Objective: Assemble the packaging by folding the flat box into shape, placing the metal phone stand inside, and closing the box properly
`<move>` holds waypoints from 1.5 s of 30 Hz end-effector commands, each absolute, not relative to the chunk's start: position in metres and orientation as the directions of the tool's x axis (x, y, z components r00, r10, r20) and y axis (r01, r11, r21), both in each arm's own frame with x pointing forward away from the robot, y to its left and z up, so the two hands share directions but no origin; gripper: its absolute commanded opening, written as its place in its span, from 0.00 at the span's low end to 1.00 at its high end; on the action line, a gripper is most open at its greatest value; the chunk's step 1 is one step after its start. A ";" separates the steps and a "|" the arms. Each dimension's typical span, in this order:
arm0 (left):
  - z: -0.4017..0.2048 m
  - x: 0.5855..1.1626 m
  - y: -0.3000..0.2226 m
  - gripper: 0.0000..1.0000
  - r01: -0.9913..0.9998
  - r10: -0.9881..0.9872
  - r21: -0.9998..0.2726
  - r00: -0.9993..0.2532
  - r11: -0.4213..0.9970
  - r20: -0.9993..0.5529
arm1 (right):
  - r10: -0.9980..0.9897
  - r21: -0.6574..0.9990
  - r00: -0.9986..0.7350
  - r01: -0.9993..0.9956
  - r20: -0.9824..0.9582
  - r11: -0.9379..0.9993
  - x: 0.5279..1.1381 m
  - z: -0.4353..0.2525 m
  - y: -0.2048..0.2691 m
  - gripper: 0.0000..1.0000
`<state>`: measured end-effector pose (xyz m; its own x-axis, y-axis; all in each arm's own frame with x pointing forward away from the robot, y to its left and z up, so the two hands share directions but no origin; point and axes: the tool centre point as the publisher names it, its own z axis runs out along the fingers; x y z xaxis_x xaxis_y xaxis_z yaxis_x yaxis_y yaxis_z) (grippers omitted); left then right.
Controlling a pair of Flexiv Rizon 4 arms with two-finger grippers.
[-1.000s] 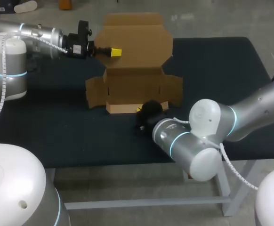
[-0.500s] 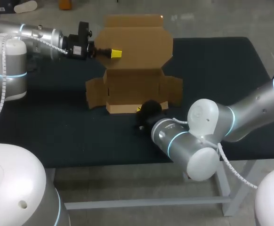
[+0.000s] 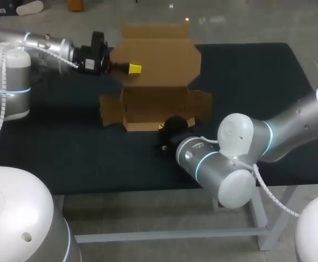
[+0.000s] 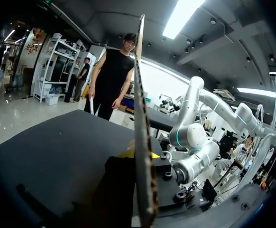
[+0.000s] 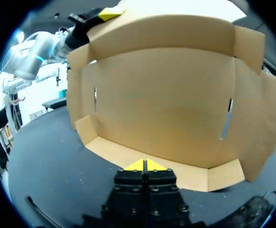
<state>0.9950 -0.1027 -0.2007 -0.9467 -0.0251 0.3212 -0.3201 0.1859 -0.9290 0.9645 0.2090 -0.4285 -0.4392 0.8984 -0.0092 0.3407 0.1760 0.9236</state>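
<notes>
- Upper middle of the head view: the cardboard box [image 3: 156,103] sits half-folded on the dark table [image 3: 246,82]. Its lid panel [image 3: 159,54] stands up at the back, and its side flaps spread out to either side.
- At the lid's left edge, the left gripper [image 3: 133,69] pinches the lid panel, with one yellow tip showing on the near face.
- From the left wrist, the lid panel [image 4: 140,95] runs edge-on straight up out of the left gripper [image 4: 140,154]. A yellow fingertip [image 4: 127,153] is pressed to each side of the card.
- Entering from the upper left of the head view, the left arm [image 3: 39,41] lies nearly level, its wrist pointing right at the lid.
- Just below the box in the head view, the right gripper [image 3: 163,127] sits at the low front wall [image 3: 142,125].
- From the right wrist, the fingers of the right gripper [image 5: 145,165] are pressed together, tip to tip, holding nothing. They are right at the front wall [image 5: 128,156], though contact cannot be judged. The box's open inside [image 5: 161,104] rises ahead.
- Coming in from the right edge of the head view, the right arm [image 3: 241,136] bends at a bulky elbow in the lower middle, and its forearm angles up-left toward the box.
</notes>
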 end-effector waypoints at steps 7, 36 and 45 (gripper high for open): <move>-0.214 0.987 -0.100 0.00 -0.327 -0.005 -0.927 -0.943 0.184 0.332 | 0.898 0.924 -0.439 0.339 -0.010 0.176 0.968 -0.436 0.211 0.00; -0.232 0.960 -0.100 0.00 -0.312 0.015 -0.932 -0.947 0.183 0.320 | 0.898 0.924 -0.439 0.339 -0.010 0.176 0.968 -0.436 0.211 0.00; -0.230 0.954 -0.100 0.00 -0.274 0.013 -0.949 -0.960 0.156 0.279 | 0.898 0.924 -0.439 0.339 -0.010 0.176 0.968 -0.436 0.211 0.00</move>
